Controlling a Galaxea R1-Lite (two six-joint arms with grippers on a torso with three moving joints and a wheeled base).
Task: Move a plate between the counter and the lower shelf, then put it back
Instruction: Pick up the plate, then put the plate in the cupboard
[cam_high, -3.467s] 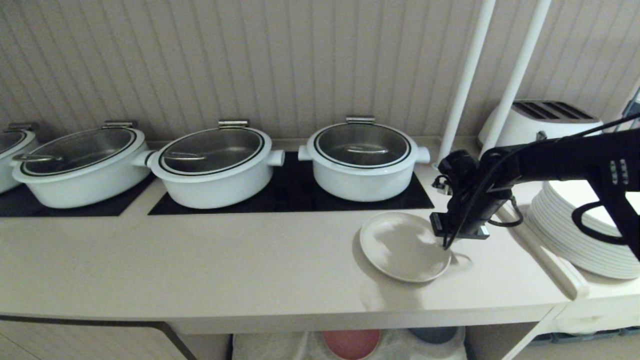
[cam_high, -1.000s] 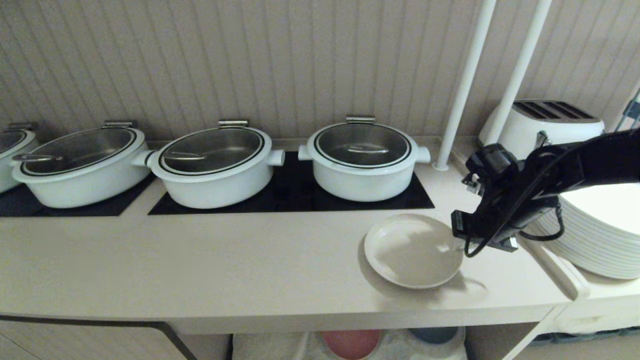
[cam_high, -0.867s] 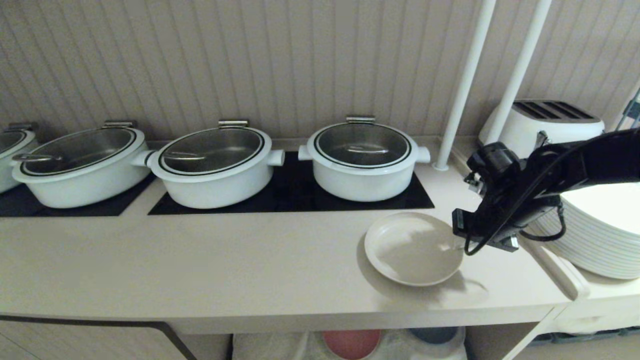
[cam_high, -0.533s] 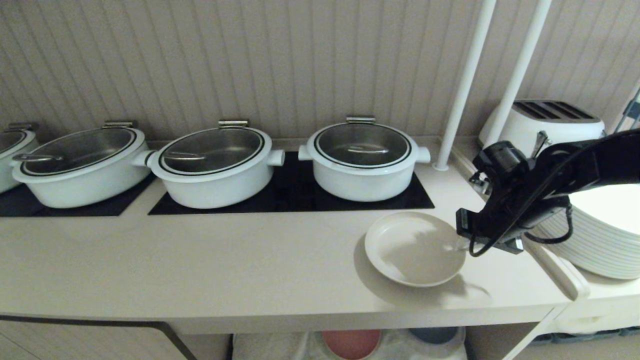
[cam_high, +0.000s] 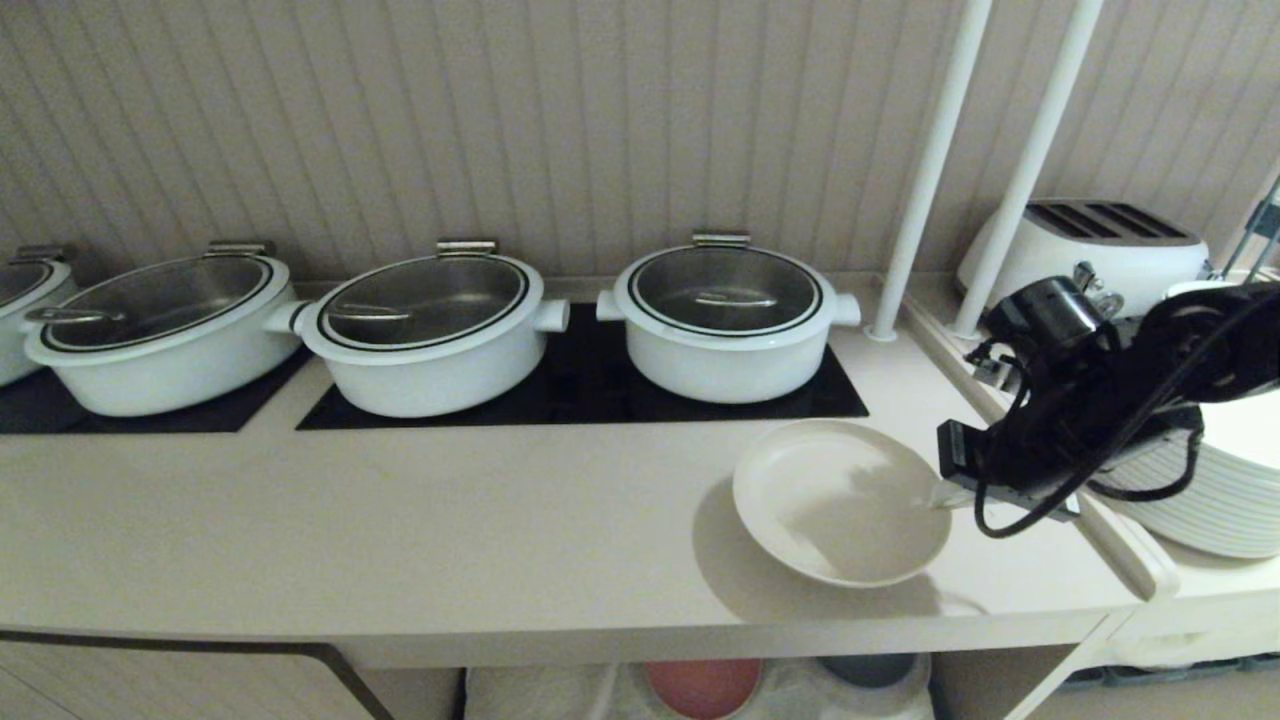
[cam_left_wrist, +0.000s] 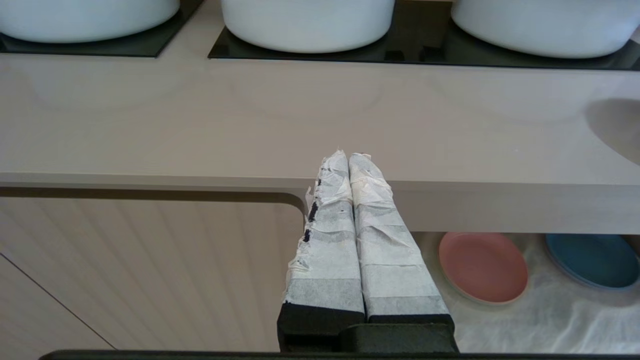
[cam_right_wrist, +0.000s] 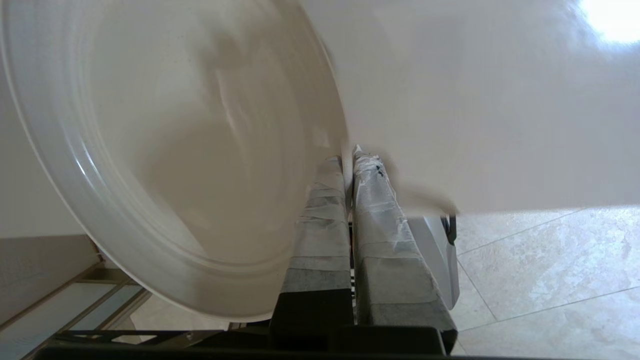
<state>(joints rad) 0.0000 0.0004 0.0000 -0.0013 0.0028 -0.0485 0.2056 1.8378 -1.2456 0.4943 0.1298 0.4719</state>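
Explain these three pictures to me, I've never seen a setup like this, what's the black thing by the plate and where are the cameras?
This is a two-armed robot. The wide picture comes from a camera on its head, looking down at the counter. The black thing is its right arm; the right pincer at its tip is shut on the rim of the plate, a small cream one, lifted off the surface with its shadow beneath.

The other two pictures come from cameras on the wrists, behind the taped fingers. The right wrist view shows the plate up close. The left wrist view shows the left pincer shut and empty, low in front of the counter's edge.

On the counter stand white pots with lids. Right of it: a toaster and stacked white plates. Below, the lower shelf holds a pink plate and a blue plate.
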